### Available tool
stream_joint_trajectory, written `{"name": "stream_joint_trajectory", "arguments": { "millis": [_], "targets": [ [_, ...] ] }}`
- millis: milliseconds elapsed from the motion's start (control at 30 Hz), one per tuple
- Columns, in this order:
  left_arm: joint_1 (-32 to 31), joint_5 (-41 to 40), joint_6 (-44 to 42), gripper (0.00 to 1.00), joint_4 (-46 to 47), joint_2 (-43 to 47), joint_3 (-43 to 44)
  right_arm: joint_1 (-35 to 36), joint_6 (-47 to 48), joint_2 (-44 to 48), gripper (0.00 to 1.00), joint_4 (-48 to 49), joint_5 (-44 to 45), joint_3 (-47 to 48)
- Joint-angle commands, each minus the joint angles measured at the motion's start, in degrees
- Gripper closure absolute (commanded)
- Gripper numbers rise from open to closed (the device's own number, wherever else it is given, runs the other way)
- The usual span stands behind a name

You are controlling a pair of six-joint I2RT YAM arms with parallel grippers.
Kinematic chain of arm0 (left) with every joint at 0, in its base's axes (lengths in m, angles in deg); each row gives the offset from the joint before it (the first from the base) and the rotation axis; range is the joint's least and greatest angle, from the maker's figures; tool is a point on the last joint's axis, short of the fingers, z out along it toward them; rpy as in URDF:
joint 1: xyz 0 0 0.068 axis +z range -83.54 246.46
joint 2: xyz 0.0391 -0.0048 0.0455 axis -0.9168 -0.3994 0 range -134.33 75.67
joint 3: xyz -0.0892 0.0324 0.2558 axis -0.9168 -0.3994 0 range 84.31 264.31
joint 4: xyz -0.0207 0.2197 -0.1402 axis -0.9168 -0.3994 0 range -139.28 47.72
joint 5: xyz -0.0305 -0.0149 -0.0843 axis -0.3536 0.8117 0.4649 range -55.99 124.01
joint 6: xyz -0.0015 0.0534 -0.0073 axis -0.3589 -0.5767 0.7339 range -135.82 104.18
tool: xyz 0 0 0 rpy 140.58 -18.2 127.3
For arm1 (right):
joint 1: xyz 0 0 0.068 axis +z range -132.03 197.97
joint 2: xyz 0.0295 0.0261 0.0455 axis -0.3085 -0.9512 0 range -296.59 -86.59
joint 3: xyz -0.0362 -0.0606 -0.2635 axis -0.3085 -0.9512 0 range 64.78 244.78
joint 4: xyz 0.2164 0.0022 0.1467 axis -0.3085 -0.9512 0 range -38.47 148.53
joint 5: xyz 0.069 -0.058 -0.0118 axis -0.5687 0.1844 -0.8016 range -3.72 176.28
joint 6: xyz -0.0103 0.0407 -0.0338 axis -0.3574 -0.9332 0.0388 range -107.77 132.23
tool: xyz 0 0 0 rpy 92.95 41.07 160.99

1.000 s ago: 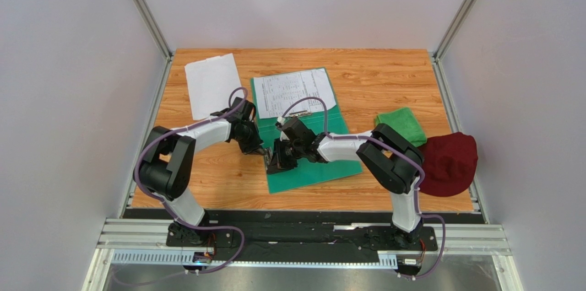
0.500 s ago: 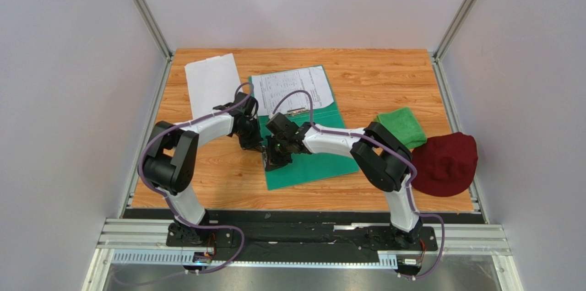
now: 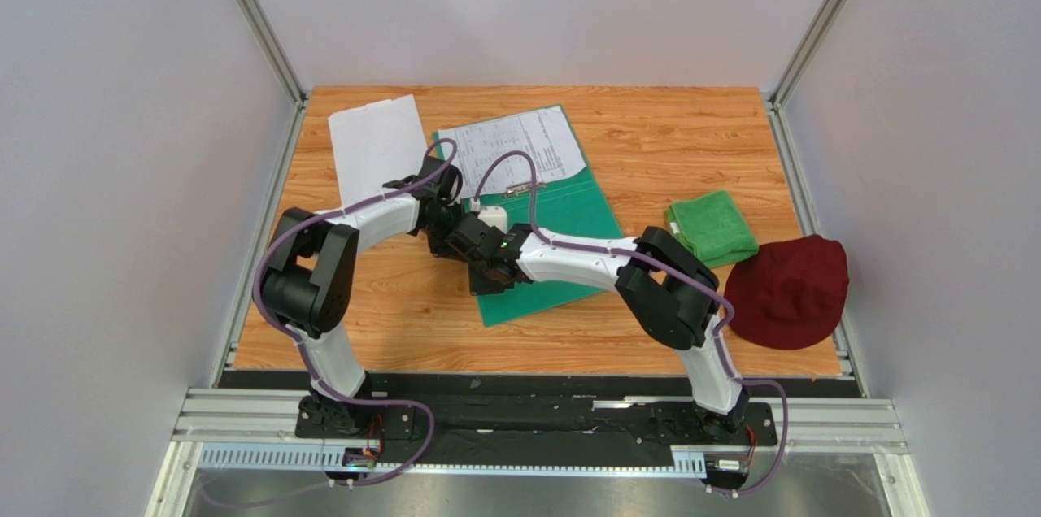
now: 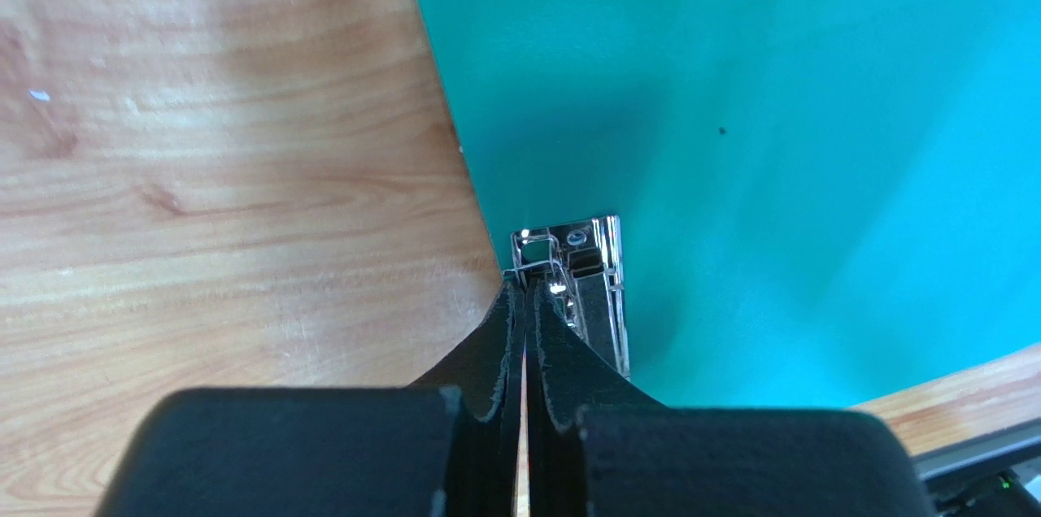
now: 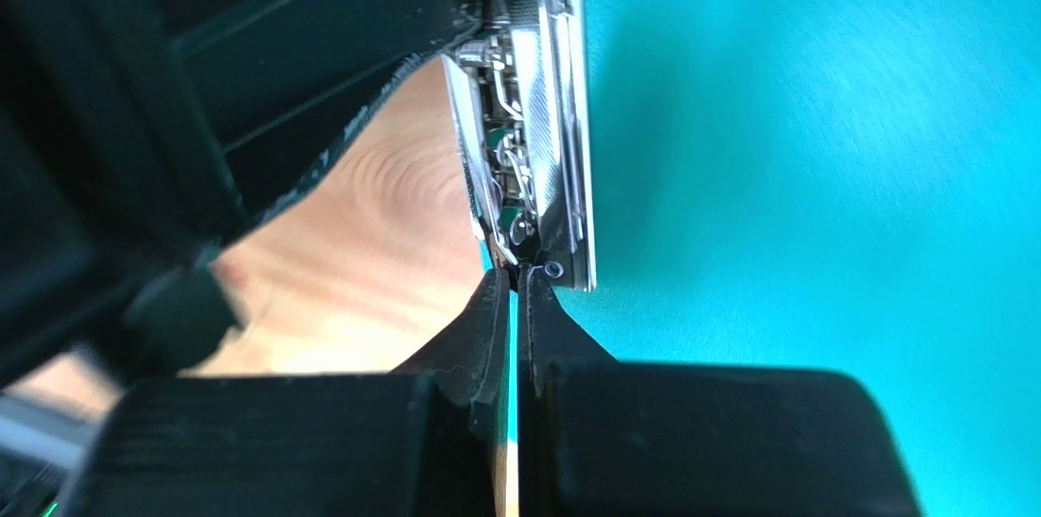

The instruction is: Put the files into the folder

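Folder (image 3: 584, 210), teal-green, flat on the wooden table (image 3: 684, 127) around the middle, turned a little off square. On its far end, one printed sheet (image 3: 552, 142), text side up, lying in line with the folder's edges. Second sheet (image 3: 373, 149), blank white side up, apart from the folder on bare wood toward the far left corner.

At the folder's left edge, toward the near end, a shiny metal clip (image 4: 593, 285) sitting on the teal surface. Left gripper (image 4: 525, 283) closed, fingers pressed flat together with only a hairline between them, tips touching one end of the clip right where folder meets wood; not clear whether anything thin is pinched there. Right gripper (image 5: 516, 279) likewise closed, tips against an end of the same clip, dark bulk of the other gripper filling the upper left of that wrist view. Both arms reaching in to the one spot, wrists nearly meeting above the folder's left side.

To the right of the folder, a folded green cloth (image 3: 711, 228) on the wood, and just beside it, at the table's right edge, a dark red cap (image 3: 794, 289).
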Motion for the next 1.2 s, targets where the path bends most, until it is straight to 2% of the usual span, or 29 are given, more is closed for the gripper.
{"name": "stream_joint_trajectory", "arguments": {
  "millis": [0,167,267,300,333,500,700,800,1033,1067,1100,1133,1167],
  "targets": [
    [-0.24,-0.66,-3.54,1.0,-5.04,-0.94,0.51,-2.84,5.63,-12.77,1.0,-19.13,24.48,-7.25],
    [-0.24,1.0,-3.99,1.0,-4.43,-1.47,0.95,-2.75,6.85,-11.37,1.0,-17.81,21.85,-6.55],
    [-0.24,1.71,-4.51,1.0,-4.42,-1.82,1.21,-4.68,7.73,-7.08,1.0,-9.66,11.58,-10.93],
    [-0.24,1.8,-4.69,1.0,-4.34,-1.91,1.04,-5.21,8.61,-5.24,1.0,-5.97,5.46,-12.6],
    [-0.24,1.88,-5.12,1.0,-4.16,-2.0,0.95,-5.48,9.49,-0.96,1.0,-0.63,3.4,-14.62],
    [-0.24,2.15,-5.57,1.0,-3.99,-2.61,0.6,-7.33,15.02,4.35,1.0,-2.16,-3.81,-8.06],
    [-0.33,3.73,-5.3,1.0,-2.75,-2.96,-0.37,-10.93,14.42,5.15,1.0,-3.3,-14.62,-5.67],
    [-0.33,3.38,-5.57,1.0,-2.58,-2.79,-1.16,-13.21,11.7,3.06,1.0,-3.82,-16.75,-6.38],
    [-0.33,2.33,-6.18,1.0,-3.19,-2.44,-1.34,-13.21,13.19,-3.72,1.0,-11.02,-7.19,-3.92],
    [-0.33,2.24,-6.44,1.0,-3.37,-2.35,-1.25,-13.56,13.62,-3.29,1.0,-10.25,-7.69,-4.7],
    [-0.33,2.15,-6.62,1.0,-3.54,-2.35,-1.25,-14.0,13.63,-2.15,1.0,-7.72,-12.48,-6.36],
    [-0.33,2.15,-6.62,1.0,-3.54,-2.17,-1.25,-14.35,13.11,2.3,1.0,-2.56,-13.75,-10.12],
    [-0.33,2.06,-6.62,1.0,-3.54,-2.0,-1.34,-14.53,12.06,3.99,1.0,-1.47,-14.37,-10.59]
  ]
}}
